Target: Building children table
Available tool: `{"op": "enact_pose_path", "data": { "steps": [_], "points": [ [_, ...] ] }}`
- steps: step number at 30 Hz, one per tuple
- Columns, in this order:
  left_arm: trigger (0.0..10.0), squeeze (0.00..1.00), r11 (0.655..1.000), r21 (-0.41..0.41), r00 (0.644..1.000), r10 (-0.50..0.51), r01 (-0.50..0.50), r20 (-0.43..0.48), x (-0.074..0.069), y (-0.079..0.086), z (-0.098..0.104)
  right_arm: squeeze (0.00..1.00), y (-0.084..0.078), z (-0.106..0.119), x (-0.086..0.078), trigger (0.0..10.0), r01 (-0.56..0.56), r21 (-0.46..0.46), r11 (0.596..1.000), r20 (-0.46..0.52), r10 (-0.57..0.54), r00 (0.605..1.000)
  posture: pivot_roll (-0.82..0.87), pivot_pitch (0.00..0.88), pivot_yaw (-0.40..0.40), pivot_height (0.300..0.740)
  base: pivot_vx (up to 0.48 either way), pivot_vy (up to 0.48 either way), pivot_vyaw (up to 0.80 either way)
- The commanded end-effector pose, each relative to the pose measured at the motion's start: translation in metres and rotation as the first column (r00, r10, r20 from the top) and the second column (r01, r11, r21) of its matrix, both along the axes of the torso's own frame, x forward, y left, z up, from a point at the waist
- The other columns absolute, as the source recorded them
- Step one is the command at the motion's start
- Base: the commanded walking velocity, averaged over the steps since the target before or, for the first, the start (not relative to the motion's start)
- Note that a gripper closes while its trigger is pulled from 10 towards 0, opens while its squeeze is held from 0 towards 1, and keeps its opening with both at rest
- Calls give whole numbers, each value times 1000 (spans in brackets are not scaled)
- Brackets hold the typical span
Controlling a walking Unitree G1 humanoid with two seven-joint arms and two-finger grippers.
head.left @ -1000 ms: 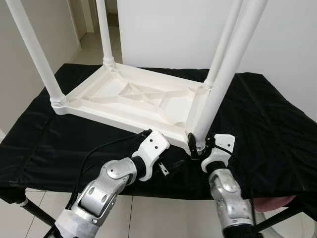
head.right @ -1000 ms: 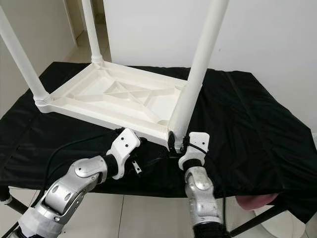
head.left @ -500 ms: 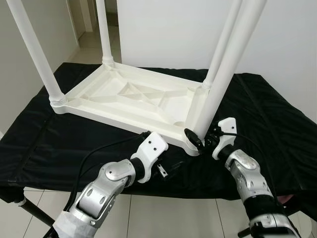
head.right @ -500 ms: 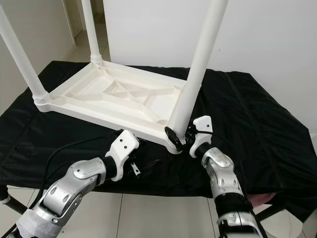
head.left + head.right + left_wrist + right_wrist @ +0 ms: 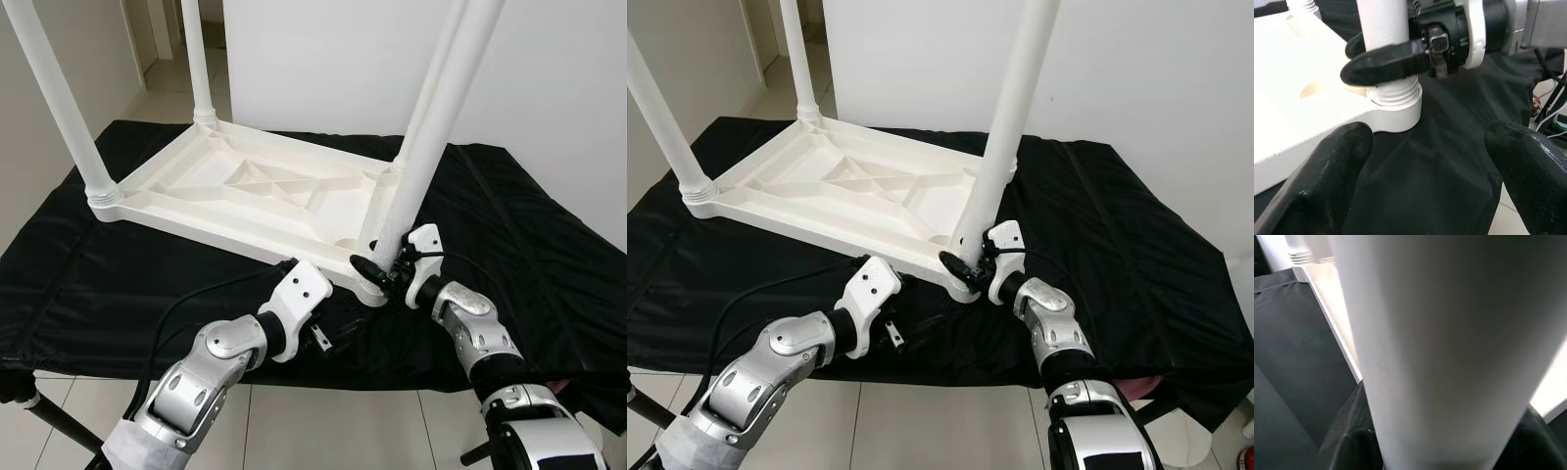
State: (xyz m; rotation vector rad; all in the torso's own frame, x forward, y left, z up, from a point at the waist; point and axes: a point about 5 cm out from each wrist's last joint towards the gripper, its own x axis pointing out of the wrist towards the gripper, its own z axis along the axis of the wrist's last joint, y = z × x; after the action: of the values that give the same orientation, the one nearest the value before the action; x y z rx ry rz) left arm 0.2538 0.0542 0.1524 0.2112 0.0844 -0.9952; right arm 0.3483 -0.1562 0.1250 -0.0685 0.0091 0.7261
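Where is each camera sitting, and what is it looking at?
Left eye view: on the head, looking down at the upside-down white table on the black cloth; both silver arms show.
Right eye view: beside it, same scene.
Left wrist view: on the left arm, past its open left gripper to the right gripper shut on the near leg.
Right wrist view: on the right arm, right up against that leg.
All share this leg.

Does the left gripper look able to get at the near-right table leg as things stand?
Probably yes, though only low down: the left gripper hangs open just short of the near-right leg with black cloth between. The right gripper is already shut on that leg just above its socket.
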Motion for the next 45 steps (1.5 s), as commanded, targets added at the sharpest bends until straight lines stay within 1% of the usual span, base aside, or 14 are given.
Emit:
{"op": "enact_pose_path", "data": {
  "steps": [1,8,9,10,11,16,21,26,33,34,36,38,41,45],
  "points": [
    [10000,0,999,0,999,-33,33,-14,-3,-1,-1,0,5,-8,-2,0,-37,-23,999,-39,36,999,38,0,-77,740,0,0,0],
    [10000,0,999,-12,999,-37,36,-27,-6,-4,-3,0,-3,-7,-2,0,-32,-13,999,-24,31,999,17,0,-82,740,0,0,0],
    [10000,0,999,-17,999,-38,38,-31,-7,-6,-4,0,-7,-9,-4,4706,1,-4,1000,-24,-1,1000,14,0,-90,740,0,0,0],
    [10000,0,999,-17,999,-38,38,-31,-7,-6,-4,0,-7,-9,-4,4706,1,-4,1000,-24,-1,1000,14,0,-90,740,0,0,0],
    [10000,0,999,-20,999,-38,37,-34,-8,-7,-4,0,-9,-11,-6,10000,33,7,999,-26,-33,999,15,0,-96,740,0,0,0],
    [10000,0,999,-24,998,-39,38,-39,-9,-8,-4,0,-11,-12,-9,10000,103,18,995,-23,-102,995,15,0,-98,740,0,0,0],
    [10000,0,999,-24,998,-35,34,-45,-11,-8,-6,0,-17,-18,-11,10000,316,23,948,-56,-315,947,20,0,-93,740,0,0,0],
    [10000,0,1000,-13,999,-18,17,-49,-10,-2,-7,0,-17,-24,-24,10000,549,58,834,-56,-546,836,17,0,-89,740,0,0,0],
    [10000,0,1000,-13,999,-15,14,-48,-8,-3,-7,0,-9,-28,-37,10000,689,62,722,-89,-684,724,18,0,-86,740,0,0,0],
    [10000,0,1000,-12,999,-14,13,-44,-6,-3,-7,0,-5,-28,-42,10000,745,60,664,-82,-741,667,10,0,-76,740,0,0,0],
    [10000,0,1000,-12,999,-14,13,-44,-6,-3,-7,0,-5,-28,-42,10000,745,60,664,-82,-741,667,10,0,-76,740,0,0,0],
    [10000,0,1000,-12,999,-15,15,-39,-3,-2,-5,0,11,-27,-49,10000,800,75,596,-107,-792,601,-1,0,-68,740,0,0,0],
    [10000,0,1000,-4,999,-27,26,-33,-1,0,-5,0,31,-18,-51,10000,732,127,669,-98,-726,680,-16,0,-74,740,0,0,0],
    [10000,0,1000,0,999,-25,25,-33,1,-1,-7,0,28,-15,-51,10000,726,134,674,-83,-723,686,-14,0,-76,740,0,0,0]
  ]
}}
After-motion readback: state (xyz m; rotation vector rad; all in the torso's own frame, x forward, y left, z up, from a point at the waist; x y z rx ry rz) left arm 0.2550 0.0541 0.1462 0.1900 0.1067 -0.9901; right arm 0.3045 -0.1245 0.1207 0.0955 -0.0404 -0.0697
